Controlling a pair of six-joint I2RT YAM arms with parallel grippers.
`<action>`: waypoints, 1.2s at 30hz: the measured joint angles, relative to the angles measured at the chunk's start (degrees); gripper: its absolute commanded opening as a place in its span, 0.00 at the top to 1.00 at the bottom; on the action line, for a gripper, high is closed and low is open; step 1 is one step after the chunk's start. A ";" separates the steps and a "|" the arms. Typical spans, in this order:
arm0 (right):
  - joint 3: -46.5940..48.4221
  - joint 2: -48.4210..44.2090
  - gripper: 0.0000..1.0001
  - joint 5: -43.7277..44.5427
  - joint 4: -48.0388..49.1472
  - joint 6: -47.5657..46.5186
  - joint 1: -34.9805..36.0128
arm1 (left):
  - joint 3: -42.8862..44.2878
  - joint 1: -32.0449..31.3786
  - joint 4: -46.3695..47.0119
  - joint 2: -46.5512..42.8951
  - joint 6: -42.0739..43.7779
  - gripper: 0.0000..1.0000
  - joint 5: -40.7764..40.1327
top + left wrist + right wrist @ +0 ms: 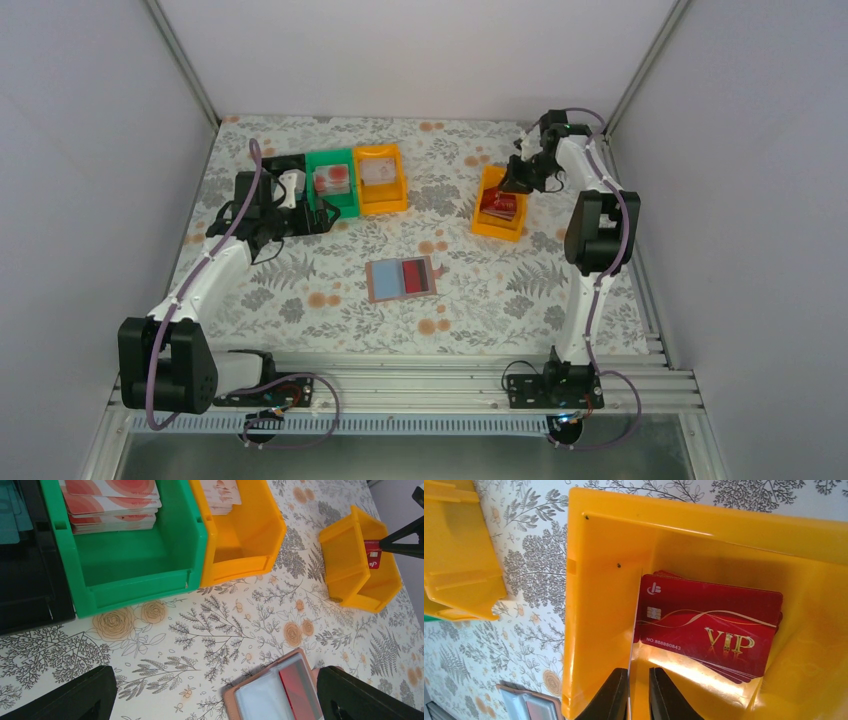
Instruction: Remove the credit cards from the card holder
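Observation:
The card holder (pixel 400 279) lies open in the middle of the table, and a dark red card (pixel 415 277) shows in its right sleeve. In the left wrist view the card holder (pixel 270 697) sits at the bottom edge by the right finger of my left gripper (pixel 215 680), which is wide open and empty. My right gripper (pixel 638 690) hangs over the right-hand orange bin (pixel 599 555), its jaws a little apart. A thin card (pixel 634 630) stands edge-on between them, against the left finger. Red VIP credit cards (pixel 714 630) lie stacked in that bin.
At the back left stand a black bin (pixel 25 595), a green bin (pixel 140 585) with pink-red cards (pixel 110 505) and an orange bin (pixel 240 560) with whitish cards (pixel 222 495). The right-hand orange bin (pixel 497 228) is at the back right. White walls close in the table.

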 measured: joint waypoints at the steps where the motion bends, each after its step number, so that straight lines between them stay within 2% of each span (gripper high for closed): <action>1: -0.09 0.00 0.85 0.28 0.09 0.02 0.00 | 0.00 0.00 0.00 0.00 0.02 0.00 0.00; 7: -0.96 0.00 0.82 3.19 1.11 0.92 -0.02 | 0.00 0.00 0.00 0.00 0.02 0.00 0.00; 10: -0.96 0.00 0.90 3.91 2.34 1.40 -0.02 | 0.00 0.00 -0.02 0.00 0.00 0.00 0.00; 17: -3.76 0.00 0.96 3.34 5.20 2.34 -0.04 | 0.00 0.00 0.00 0.00 0.02 0.00 0.00; 36: -7.10 -4.57 0.96 -1.05 5.81 3.21 -2.21 | 0.00 0.00 0.02 -0.02 0.04 0.00 0.48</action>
